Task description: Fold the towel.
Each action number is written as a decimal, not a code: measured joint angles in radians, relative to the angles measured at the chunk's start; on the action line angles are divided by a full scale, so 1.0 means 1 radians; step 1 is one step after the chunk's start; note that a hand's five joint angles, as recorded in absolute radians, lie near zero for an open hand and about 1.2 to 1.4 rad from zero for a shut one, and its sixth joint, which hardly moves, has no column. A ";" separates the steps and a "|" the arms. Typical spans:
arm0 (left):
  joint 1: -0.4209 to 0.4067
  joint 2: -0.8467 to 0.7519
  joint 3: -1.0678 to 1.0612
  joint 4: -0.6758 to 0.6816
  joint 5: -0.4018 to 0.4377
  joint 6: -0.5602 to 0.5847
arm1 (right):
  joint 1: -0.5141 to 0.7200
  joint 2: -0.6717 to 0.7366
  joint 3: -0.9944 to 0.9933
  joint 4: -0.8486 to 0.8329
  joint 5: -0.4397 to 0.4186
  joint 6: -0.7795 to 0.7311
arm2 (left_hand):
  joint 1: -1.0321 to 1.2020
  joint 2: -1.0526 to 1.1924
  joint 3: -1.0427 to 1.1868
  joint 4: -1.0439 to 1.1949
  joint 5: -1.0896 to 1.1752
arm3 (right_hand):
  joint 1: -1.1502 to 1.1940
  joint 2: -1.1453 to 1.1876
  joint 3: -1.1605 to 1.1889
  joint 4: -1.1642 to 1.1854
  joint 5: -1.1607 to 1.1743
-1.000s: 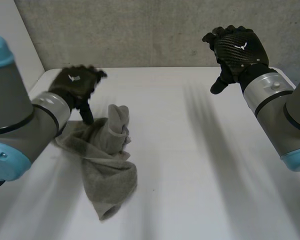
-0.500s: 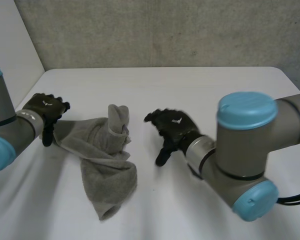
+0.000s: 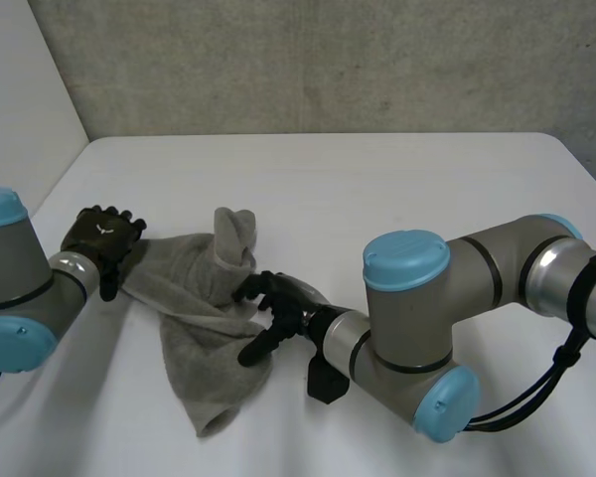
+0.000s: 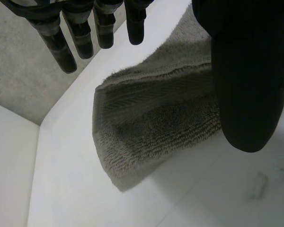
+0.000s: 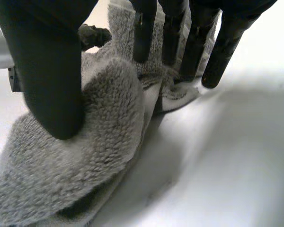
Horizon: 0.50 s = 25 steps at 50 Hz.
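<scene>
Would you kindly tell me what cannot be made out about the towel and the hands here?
1. Head view: the towel is bunched; its own folds hide its corners and lower layers.
2. Head view: the left hand shows its back, hiding whether it touches the towel's end.
3. Right wrist view: the thumb of the right hand covers the fold beneath; contact is unclear.
4. Head view: the right arm hides the table beneath it.

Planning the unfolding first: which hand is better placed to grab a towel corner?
Probably left. The left hand hangs open over a free corner of the towel; the right hand is at its bunched middle.
</scene>
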<state>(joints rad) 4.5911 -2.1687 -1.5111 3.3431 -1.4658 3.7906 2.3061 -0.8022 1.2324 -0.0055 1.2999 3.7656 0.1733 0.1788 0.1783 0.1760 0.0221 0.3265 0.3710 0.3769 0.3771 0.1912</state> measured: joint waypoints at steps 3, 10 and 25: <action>-0.001 -0.021 0.005 0.030 0.015 -0.001 | 0.003 0.022 -0.009 0.000 0.003 0.012 | 0.019 0.016 0.017 0.016 0.002 | 0.105 0.132 0.127 0.127 0.115; -0.003 -0.032 0.010 0.075 0.048 -0.004 | 0.009 0.039 -0.014 -0.002 0.009 0.003 | 0.481 0.454 0.454 0.434 0.412 | 0.349 0.416 0.406 0.406 0.386; -0.116 0.118 0.159 0.249 0.073 -0.137 | -0.076 -0.221 -0.102 -0.137 0.183 -0.629 | 0.999 1.032 1.031 1.034 0.997 | 0.624 0.801 0.800 0.811 0.770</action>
<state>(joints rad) 4.4751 -2.0509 -1.3517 3.5922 -1.3928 3.6533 2.2298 -1.0227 1.1307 -0.1427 1.4829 3.1365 1.1722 1.2112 1.2096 1.2103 1.0191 0.9506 1.1719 1.1770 1.1886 0.9614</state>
